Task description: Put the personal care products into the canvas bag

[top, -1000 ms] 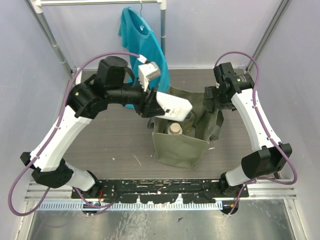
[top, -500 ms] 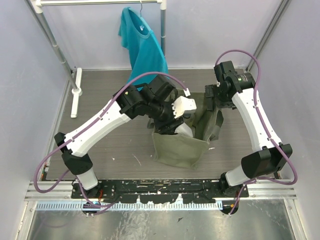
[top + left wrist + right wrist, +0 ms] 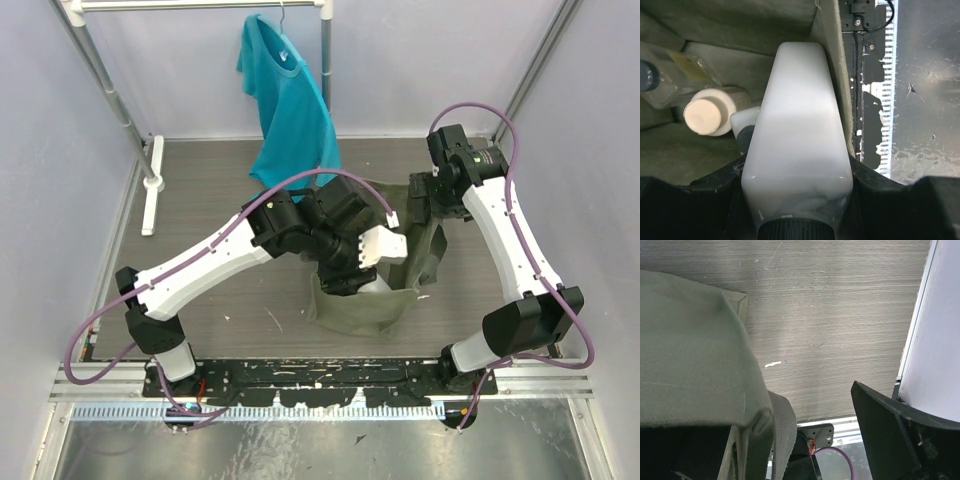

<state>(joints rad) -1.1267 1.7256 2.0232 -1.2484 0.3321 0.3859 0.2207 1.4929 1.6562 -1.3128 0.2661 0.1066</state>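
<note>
Left wrist view: left fingers (image 3: 875, 190) clamp a white rectangular bottle (image 3: 797, 135) within the canvas bag (image 3: 765, 20), beside the beige-capped bottle (image 3: 702, 116). Right fingers (image 3: 890, 430) stand wide, bag rim draped over one. Judged: release step. Next move: open the left fingers, then lift clear.

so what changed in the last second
The left gripper, shut on the white bottle, swung in from above the far rim and lowered the bottle into the canvas bag; it has not let go. The right gripper stayed at the bag's rim. The bag and the teal T-shirt did not move.
</note>
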